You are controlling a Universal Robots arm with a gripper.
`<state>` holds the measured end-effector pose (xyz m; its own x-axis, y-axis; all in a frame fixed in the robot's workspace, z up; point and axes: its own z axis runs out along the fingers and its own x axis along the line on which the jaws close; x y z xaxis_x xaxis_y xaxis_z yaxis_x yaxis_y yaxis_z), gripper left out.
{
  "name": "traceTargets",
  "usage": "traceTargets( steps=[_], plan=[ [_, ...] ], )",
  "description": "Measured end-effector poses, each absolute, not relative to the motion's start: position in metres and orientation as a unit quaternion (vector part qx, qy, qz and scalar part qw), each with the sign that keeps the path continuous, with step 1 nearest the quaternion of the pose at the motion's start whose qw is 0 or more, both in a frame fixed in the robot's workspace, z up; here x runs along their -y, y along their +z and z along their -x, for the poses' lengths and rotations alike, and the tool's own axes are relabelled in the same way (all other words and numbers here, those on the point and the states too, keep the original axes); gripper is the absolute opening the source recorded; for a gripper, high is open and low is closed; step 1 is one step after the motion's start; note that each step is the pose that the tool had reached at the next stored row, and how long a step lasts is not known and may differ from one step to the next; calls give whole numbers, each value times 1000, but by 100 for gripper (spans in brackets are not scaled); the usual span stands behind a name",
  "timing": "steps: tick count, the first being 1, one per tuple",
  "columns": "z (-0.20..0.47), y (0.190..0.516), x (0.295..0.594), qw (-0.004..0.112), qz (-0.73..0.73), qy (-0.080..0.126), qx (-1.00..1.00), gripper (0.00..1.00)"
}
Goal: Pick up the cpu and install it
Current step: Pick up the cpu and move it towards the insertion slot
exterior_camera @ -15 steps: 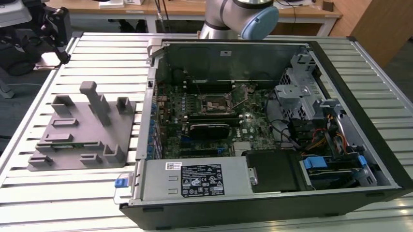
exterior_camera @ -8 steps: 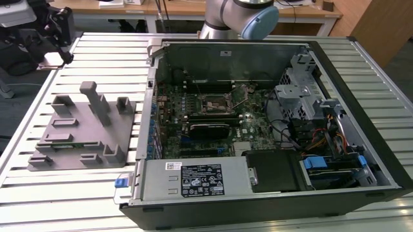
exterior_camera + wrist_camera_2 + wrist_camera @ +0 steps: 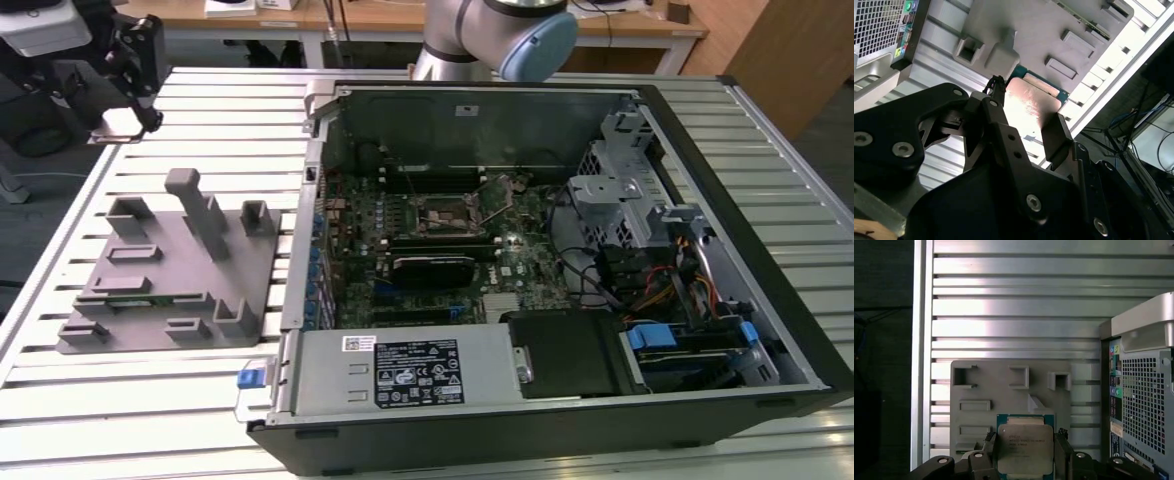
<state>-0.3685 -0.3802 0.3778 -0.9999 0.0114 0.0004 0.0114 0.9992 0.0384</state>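
Observation:
The cpu (image 3: 1025, 447), a flat square chip with a pale metal top and a green edge, sits between my black fingers (image 3: 1061, 440) in both wrist views. My gripper (image 3: 1025, 436) is shut on the cpu (image 3: 1030, 111), one finger on each of two opposite edges. In the exterior view the gripper (image 3: 123, 122) hangs over the slatted table at the far left with the pale cpu (image 3: 118, 128) at its tip, apart from the grey fixture plate (image 3: 167, 270). The black socket frame (image 3: 447, 212) lies on the motherboard inside the open computer case (image 3: 534, 250).
The grey fixture plate (image 3: 1009, 390) has raised blocks and pockets. The case's rear panel (image 3: 1141, 405) stands close beside it. The arm's base (image 3: 487, 35) rises behind the case. A power supply (image 3: 400, 372) and drive cages (image 3: 627, 190) crowd the case's interior.

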Motion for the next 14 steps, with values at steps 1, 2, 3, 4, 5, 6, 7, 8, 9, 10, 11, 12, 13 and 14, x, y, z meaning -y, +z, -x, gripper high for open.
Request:
traceTargets(
  steps=[1, 2, 3, 4, 5, 6, 7, 8, 9, 10, 11, 12, 13, 14],
  plan=[
    [366, 378, 380, 0, 6, -19, 1000, 54],
    [365, 378, 380, 0, 6, -19, 1000, 54],
    [364, 378, 380, 0, 6, -19, 1000, 54],
    [363, 378, 380, 0, 6, -19, 1000, 54],
    [362, 378, 380, 0, 6, -19, 1000, 54],
    [361, 378, 380, 0, 6, -19, 1000, 54],
    [359, 378, 380, 0, 6, -19, 1000, 54],
    [358, 378, 380, 0, 6, -19, 1000, 54],
    [357, 378, 380, 0, 6, -19, 1000, 54],
    [356, 378, 380, 0, 6, -19, 1000, 54],
    [355, 378, 380, 0, 6, -19, 1000, 54],
    [354, 378, 380, 0, 6, -19, 1000, 54],
    [353, 378, 380, 0, 6, -19, 1000, 54],
    [352, 378, 380, 0, 6, -19, 1000, 54]
  ],
)
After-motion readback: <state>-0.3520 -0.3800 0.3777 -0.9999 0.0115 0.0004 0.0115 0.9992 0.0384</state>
